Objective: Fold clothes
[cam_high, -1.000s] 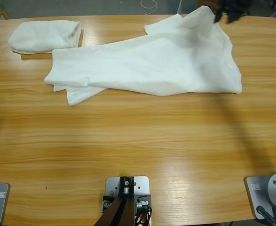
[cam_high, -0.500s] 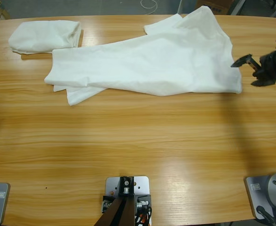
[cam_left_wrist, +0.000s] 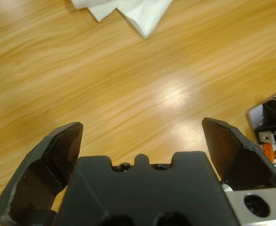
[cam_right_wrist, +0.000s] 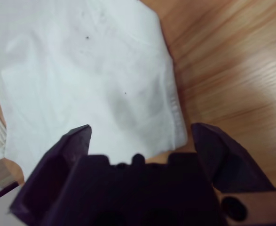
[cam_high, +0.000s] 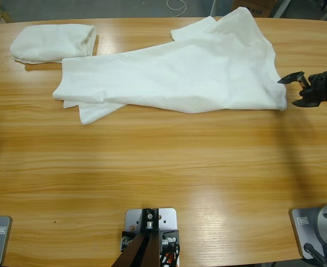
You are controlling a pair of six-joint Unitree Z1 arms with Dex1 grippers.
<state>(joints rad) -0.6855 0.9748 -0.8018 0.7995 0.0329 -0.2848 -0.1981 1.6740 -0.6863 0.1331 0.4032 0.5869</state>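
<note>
right gripper (cam_high: 298, 89) came down from shirt's (cam_high: 196, 78) far corner to its right edge.

right pincer (cam_right_wrist: 140, 136) gapes above the white t-shirt's (cam_right_wrist: 81, 70) corner, on the table (cam_right_wrist: 232, 61).

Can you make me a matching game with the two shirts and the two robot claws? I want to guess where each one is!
Things:
1. folded T-shirt
2. spread-out T-shirt
3. right gripper
4. left gripper

Places or states:
A. open over bare wood
B. small bundle at the table's far left
C. lying long across the table's middle
D. open beside the spread shirt's right edge

Pairs: 1-B, 2-C, 3-D, 4-A
</note>
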